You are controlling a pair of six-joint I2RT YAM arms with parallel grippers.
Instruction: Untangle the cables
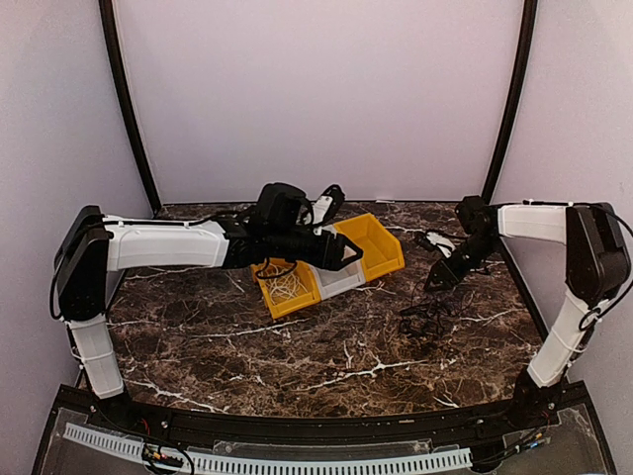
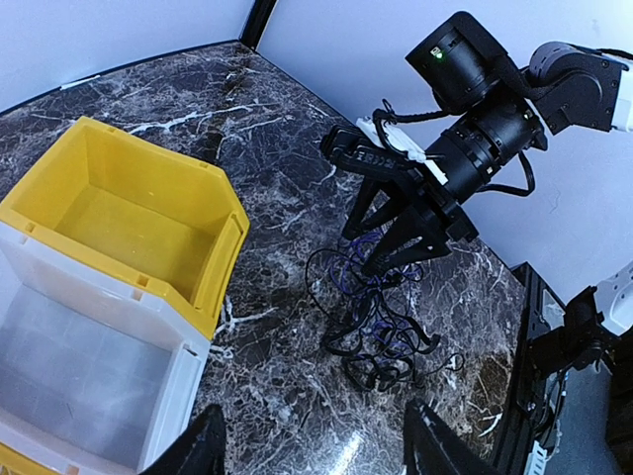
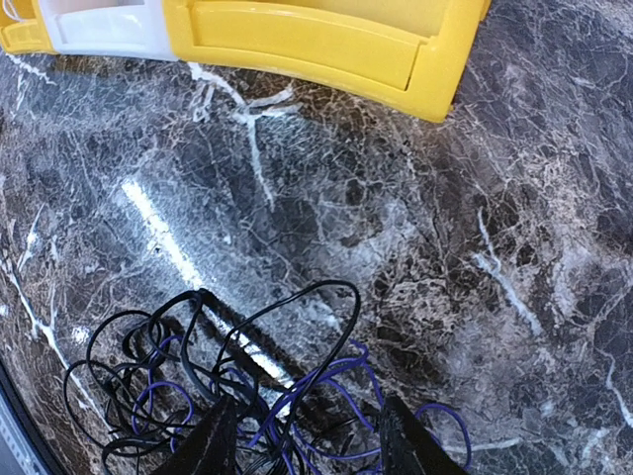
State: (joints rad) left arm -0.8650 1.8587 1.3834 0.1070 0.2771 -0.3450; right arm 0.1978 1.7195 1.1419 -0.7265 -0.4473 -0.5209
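The cables [image 1: 425,319] lie in one tangle of thin black and purple cords on the marble table, right of centre. My right gripper [image 1: 440,277] hangs just over the tangle's far side. In the right wrist view its jaws are open [image 3: 309,445], with loops of the tangle [image 3: 297,391] lying between the fingers. My left gripper [image 1: 351,255] is open and empty, held above the bins. In the left wrist view [image 2: 318,450] it looks toward the tangle [image 2: 381,317] and the right gripper [image 2: 361,252]. I see no white cord in the tangle.
A large yellow bin [image 1: 381,247], a clear white bin [image 1: 336,282] and a small yellow bin [image 1: 287,297] holding thin white strands stand in a row mid-table under my left arm. The table's right edge runs near the right arm.
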